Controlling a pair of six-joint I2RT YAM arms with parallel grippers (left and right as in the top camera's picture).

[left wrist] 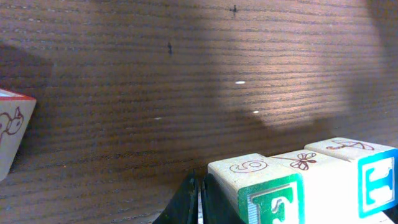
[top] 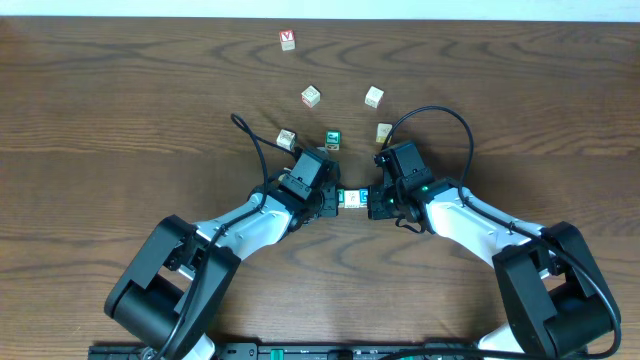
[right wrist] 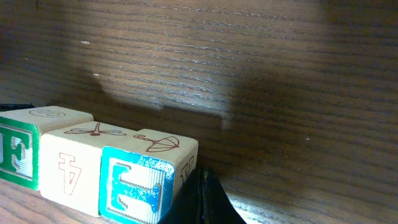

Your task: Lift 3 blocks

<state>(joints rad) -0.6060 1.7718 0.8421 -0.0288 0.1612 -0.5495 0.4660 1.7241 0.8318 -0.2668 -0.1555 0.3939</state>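
Three alphabet blocks are pressed face to face in a tight row at the middle of the table (top: 120, 120). The green F block (left wrist: 268, 198) is at the left arm's end, the cream block (right wrist: 69, 163) with a red 4 is in between, and the blue E block (right wrist: 138, 183) is at the right arm's end. The two arms come in from opposite sides and meet at this row.

The left gripper (top: 336, 197) has its jaws clenched together on nothing, the closed tip set by the outer side of the green F block. The right gripper (top: 372, 201) is likewise clenched and empty, its tip by the outer side of the blue E block.

That looks deliberate to me. Neither pair of jaws could span three blocks, so the closed tips act as two pushers, squeezing the row endways so friction holds the middle block. I cannot tell whether the row is clear of the wood. Any lift calls for an even, level squeeze, or the cream block could drop out.

The spare cubes, among them a green-faced cube (top: 332, 138) and a red-lettered cube (top: 288, 39), lie well apart beyond the arms.
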